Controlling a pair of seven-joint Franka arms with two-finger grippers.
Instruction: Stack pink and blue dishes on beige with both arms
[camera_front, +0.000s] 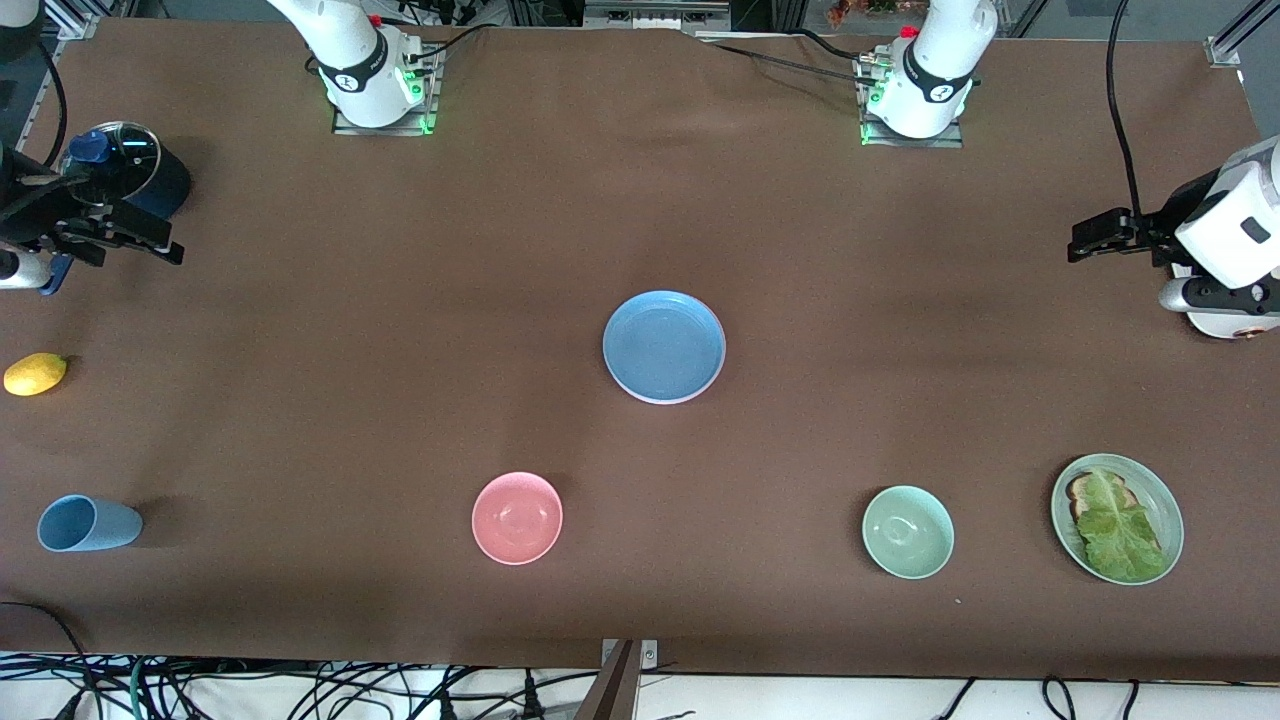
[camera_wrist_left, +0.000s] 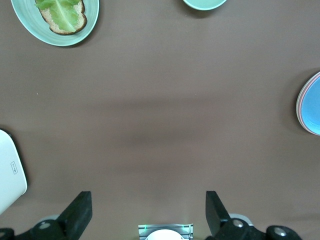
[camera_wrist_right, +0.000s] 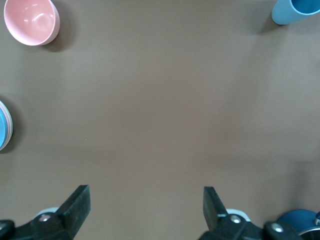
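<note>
The blue dish (camera_front: 664, 347) lies in the middle of the table, on top of a stack. A thin pink rim (camera_wrist_left: 298, 107) of the pink dish shows under its edge in the left wrist view. The beige dish is hidden. My left gripper (camera_front: 1078, 243) hangs open and empty over the left arm's end of the table, well away from the stack; in its wrist view (camera_wrist_left: 149, 210) bare table and a metal bracket lie between the fingers. My right gripper (camera_front: 168, 247) hangs open and empty over the right arm's end, and bare table shows in its wrist view (camera_wrist_right: 146, 205) too.
Nearer the front camera than the stack stand a pink bowl (camera_front: 517, 517), a pale green bowl (camera_front: 908, 532) and a pale green plate (camera_front: 1172, 520) with toast and lettuce. A blue cup (camera_front: 88, 523), a lemon (camera_front: 35, 374) and a dark blue jar (camera_front: 130, 165) lie at the right arm's end.
</note>
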